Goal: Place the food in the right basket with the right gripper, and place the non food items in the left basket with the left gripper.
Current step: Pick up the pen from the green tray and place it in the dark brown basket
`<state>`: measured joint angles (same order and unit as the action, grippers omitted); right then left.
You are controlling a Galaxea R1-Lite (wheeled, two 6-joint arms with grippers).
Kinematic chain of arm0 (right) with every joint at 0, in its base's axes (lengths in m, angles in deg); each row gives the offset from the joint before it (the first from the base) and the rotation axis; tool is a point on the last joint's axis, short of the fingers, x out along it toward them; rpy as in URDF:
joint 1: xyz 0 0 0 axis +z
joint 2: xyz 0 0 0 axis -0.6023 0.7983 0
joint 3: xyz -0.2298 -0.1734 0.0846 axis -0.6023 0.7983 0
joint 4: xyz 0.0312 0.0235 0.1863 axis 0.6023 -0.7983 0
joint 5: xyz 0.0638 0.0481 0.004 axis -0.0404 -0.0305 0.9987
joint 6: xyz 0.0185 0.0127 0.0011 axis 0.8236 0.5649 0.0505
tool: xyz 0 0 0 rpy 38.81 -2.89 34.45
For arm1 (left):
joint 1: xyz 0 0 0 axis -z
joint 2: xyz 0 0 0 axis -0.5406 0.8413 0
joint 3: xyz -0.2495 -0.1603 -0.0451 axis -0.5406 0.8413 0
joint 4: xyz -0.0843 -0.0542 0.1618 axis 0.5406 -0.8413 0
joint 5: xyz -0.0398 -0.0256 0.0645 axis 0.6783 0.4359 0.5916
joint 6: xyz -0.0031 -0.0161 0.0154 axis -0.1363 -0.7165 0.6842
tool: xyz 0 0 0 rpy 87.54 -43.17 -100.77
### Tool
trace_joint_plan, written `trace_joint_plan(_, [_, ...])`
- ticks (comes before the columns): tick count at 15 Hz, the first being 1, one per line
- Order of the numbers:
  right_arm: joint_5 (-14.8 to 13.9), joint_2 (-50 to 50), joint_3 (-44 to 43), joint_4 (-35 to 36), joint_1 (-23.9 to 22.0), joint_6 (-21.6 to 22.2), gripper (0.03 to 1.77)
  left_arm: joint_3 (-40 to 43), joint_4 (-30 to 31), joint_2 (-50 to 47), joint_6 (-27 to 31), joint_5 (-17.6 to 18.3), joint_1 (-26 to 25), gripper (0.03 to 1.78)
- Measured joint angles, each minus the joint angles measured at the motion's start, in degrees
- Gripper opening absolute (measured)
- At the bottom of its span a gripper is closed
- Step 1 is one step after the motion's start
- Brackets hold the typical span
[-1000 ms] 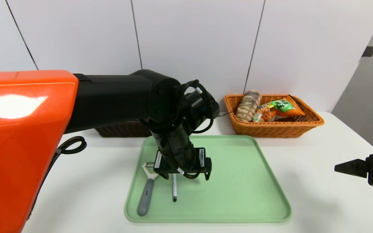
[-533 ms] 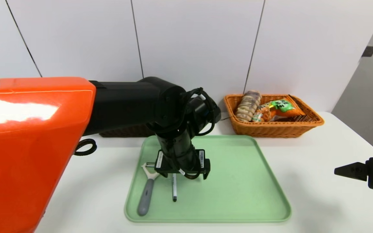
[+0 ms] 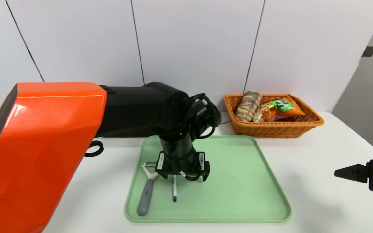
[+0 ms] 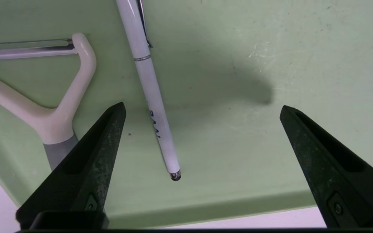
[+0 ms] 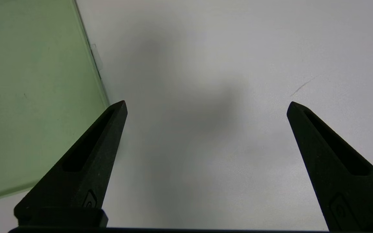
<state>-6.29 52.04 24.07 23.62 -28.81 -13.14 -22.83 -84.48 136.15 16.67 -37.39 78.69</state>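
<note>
Green tray [image 4: 270,48] holds slim white clipped pen [image 4: 151,84].

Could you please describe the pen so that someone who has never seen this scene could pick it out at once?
Find the green tray in the middle of the white table. The pen lies on the tray's left part, right under the left gripper, whose jaws are open. Unlike the peeler beside it, with its thick grey handle, the pen is a slim white stick.

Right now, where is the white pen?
In the head view the white pen lies on the green tray, toward its left side, just right of the peeler and under the open left gripper.
</note>
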Motion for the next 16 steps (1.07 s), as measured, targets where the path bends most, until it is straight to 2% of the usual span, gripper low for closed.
trace_joint_plan(16, [0.0,-1.2,0.0,0.0,0.0,-0.1,1.71,0.0,-0.2,0.8,0.0,-0.3,0.0,1.69])
